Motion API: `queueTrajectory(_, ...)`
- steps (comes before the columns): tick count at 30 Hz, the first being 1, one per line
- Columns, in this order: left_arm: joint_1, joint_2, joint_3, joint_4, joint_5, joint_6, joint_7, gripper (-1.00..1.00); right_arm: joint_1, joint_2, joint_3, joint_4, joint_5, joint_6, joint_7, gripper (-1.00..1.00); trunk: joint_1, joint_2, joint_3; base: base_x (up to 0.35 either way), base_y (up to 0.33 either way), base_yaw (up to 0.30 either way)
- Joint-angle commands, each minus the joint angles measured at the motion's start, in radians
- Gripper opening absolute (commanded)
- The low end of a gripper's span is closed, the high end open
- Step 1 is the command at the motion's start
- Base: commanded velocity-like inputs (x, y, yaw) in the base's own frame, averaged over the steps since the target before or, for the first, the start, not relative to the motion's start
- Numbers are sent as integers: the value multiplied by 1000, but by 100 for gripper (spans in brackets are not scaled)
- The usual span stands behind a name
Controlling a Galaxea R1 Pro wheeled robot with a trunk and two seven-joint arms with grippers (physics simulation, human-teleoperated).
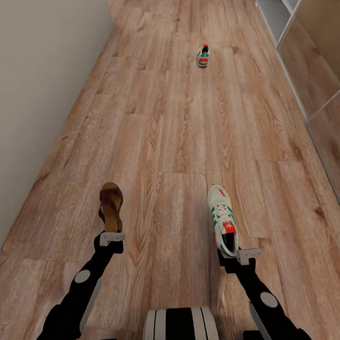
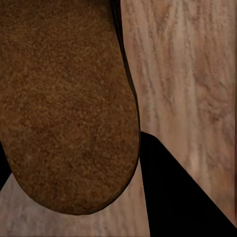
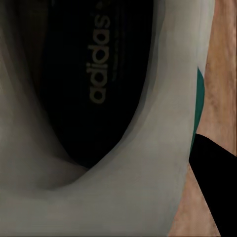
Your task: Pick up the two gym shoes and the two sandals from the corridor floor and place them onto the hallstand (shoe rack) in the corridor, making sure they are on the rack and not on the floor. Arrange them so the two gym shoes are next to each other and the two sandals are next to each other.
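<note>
Brown leather sits tight in the left fingers [image 1: 112,237]: they are clamped on the heel end of one sandal [image 1: 112,206], which sticks out in front of the arm, above the corridor floor [image 1: 157,130]. In the left wrist view the sandal [image 2: 64,103] is very close, with the wood planks behind it.

The right fingers [image 1: 239,255] are clamped on the heel of a gym shoe [image 1: 222,218], white with green stripes and a red patch. The right wrist view looks straight into the dark inside of that shoe [image 3: 94,84].

A second gym shoe [image 1: 203,55] lies far ahead on the floor, well apart from both arms. A white unit [image 1: 275,5] shows at the far right edge, but I cannot tell if it is the shoe rack.

I think the step now is carrying both shoes to the rack. To do it well, keep both grips firm and the arms steady while rolling. The held shoe should get a spot with room beside it for its twin, and the sandal too.
</note>
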Motion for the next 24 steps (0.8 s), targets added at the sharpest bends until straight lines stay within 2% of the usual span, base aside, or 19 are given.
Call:
queueTrajectory(1,0,1,-1,-8,-2,15,-2,-100,1,0,0,-17,0,0,-2,-100,0,0,5,0,0,0)
queueTrajectory(4,0,1,0,-21,1,46,-2,-100,3,1,1,-47,-1,62,-2,-100,-2,1,22,0,0,0)
queueTrajectory(6,0,1,1,-24,2,60,-1,-100,4,1,2,-56,-3,146,-2,-100,-3,1,33,0,0,0)
queueTrajectory(8,0,2,3,-24,3,65,-1,-100,4,1,2,-59,-3,183,-2,-100,-4,2,44,0,0,0)
queueTrajectory(19,0,5,8,-24,3,69,-1,-100,4,0,3,-138,-3,218,-4,-100,-9,4,99,0,0,0)
queueTrajectory(22,0,4,6,-24,4,70,-1,-100,4,0,5,-172,-2,258,-4,-100,-10,5,111,0,0,0)
queueTrajectory(24,0,4,5,-24,3,85,-1,-100,3,0,7,-179,3,318,-4,-100,-11,6,119,0,0,0)
